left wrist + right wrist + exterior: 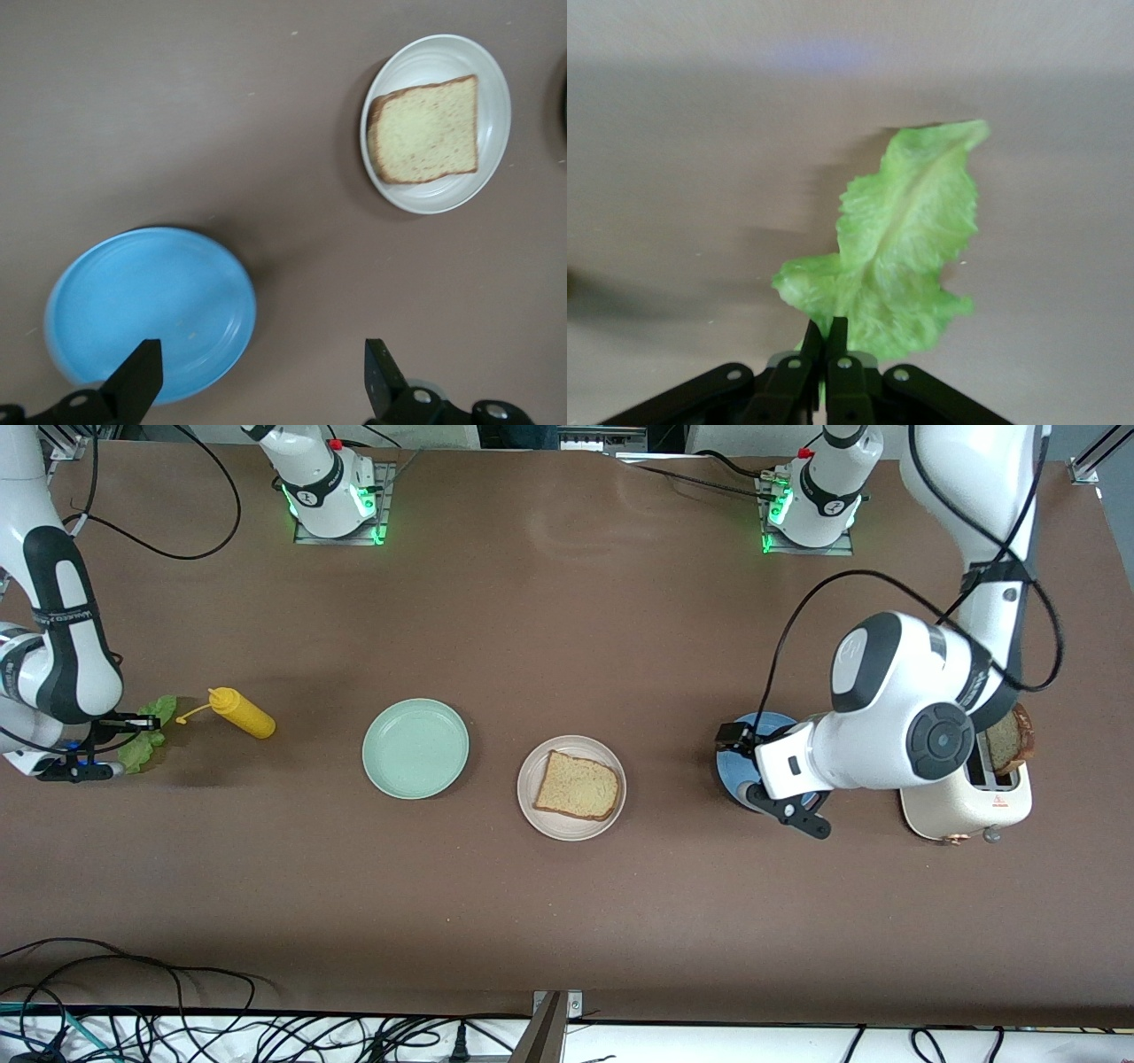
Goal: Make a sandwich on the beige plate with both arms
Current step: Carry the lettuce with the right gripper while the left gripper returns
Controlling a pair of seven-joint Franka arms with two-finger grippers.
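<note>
Second bread slice (1010,742) half-sunk in toaster (966,806), blue plate (735,771) mostly under left arm

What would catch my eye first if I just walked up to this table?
Probably the bread slice lying on the beige plate mid-table, between a mint green plate and a blue plate. At the right arm's end, the right pincer is shut on a green lettuce leaf beside a yellow squeeze bottle. The left pincer hangs open over the blue plate, beside a toaster holding another slice.

Bright, even overhead light; soft shadows; right wrist view slightly blurred.
</note>
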